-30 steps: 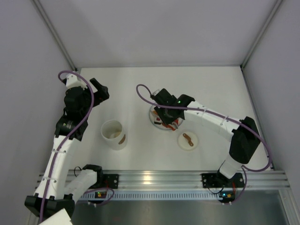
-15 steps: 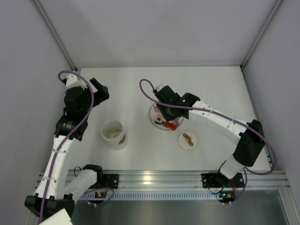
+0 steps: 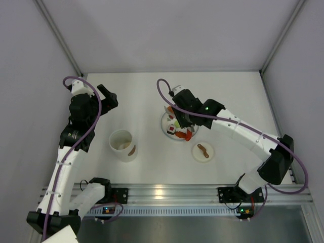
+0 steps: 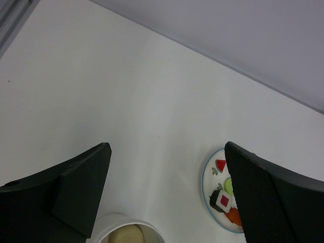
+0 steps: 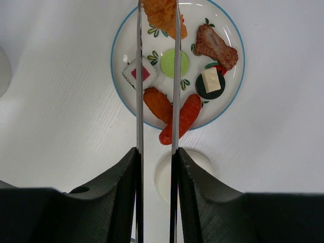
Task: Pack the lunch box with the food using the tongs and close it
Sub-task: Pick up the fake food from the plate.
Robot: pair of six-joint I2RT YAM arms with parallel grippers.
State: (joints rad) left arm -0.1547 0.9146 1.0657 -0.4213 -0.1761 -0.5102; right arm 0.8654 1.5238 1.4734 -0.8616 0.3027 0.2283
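The tongs (image 5: 139,101) run up the right wrist view as two thin silvery blades, and my right gripper (image 5: 156,152) is shut on them over the plate (image 5: 119,38). An orange crumbed piece of food (image 5: 159,12) sits between the tong tips at the top edge. The plate also holds a sushi roll (image 5: 140,73), a red piece (image 5: 183,119) and other food. The lunch box (image 3: 123,145), a white tub, stands left of the plate (image 3: 167,132) with a pale piece (image 4: 125,235) inside. My left gripper (image 3: 109,96) hangs open beyond the tub, holding nothing.
A round white lid (image 3: 202,151) with a brown mark lies on the table near the plate's right front, and shows under my right gripper as lid (image 5: 183,174). Grey walls close in the table on three sides. The arm bases and a metal rail line the near edge.
The right arm has swung right and away from the bases, carrying the tongs across the plate. The left arm, the tub and the lid have not moved.
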